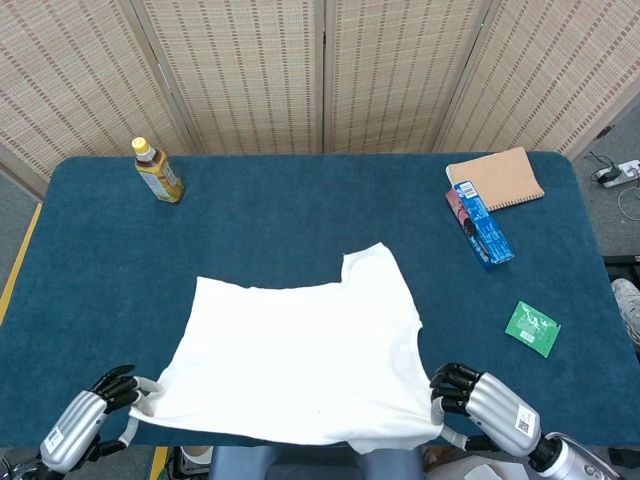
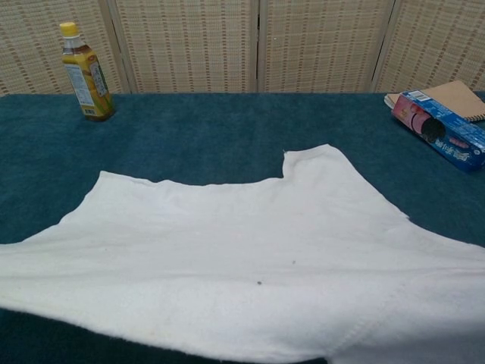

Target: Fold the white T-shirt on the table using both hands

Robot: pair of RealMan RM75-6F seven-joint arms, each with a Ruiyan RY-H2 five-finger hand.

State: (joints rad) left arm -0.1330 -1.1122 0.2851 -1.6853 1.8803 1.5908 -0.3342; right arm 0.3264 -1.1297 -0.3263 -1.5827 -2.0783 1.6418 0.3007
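Note:
The white T-shirt [image 1: 300, 350] lies spread over the near half of the blue table [image 1: 300, 220], its near edge lifted off the cloth. In the head view my left hand [image 1: 85, 420] grips the shirt's near left corner at the table's front edge. At the front right, my right hand [image 1: 485, 405] grips the near right corner. The far part of the shirt, with one sleeve [image 1: 370, 262] pointing away, rests on the table. In the chest view the T-shirt [image 2: 250, 258] fills the lower frame and neither hand shows.
A tea bottle [image 1: 157, 171] stands at the far left, also the bottle [image 2: 85, 72] in the chest view. At the far right lie a brown notebook [image 1: 497, 178] and a blue snack box [image 1: 482, 222]. A green packet [image 1: 532, 328] lies at the right.

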